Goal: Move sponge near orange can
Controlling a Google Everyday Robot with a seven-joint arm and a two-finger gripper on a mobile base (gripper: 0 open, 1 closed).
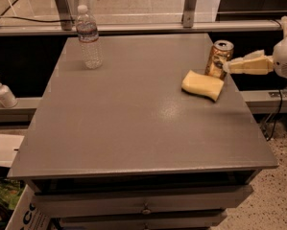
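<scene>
The pale yellow sponge [203,85] lies flat on the grey table [133,123] near its right edge. The orange can [219,58] stands upright just behind and to the right of the sponge, almost touching it. My gripper [235,64] reaches in from the right at the table's edge, beside the can and just above and to the right of the sponge. Its pale yellow fingers [251,67] are open and hold nothing. The sponge lies free of them.
A clear plastic water bottle [89,37] stands at the table's back left. A soap dispenser [2,92] stands on a ledge to the left. Drawers [143,202] are below the table front. A metal frame [133,28] runs behind the table.
</scene>
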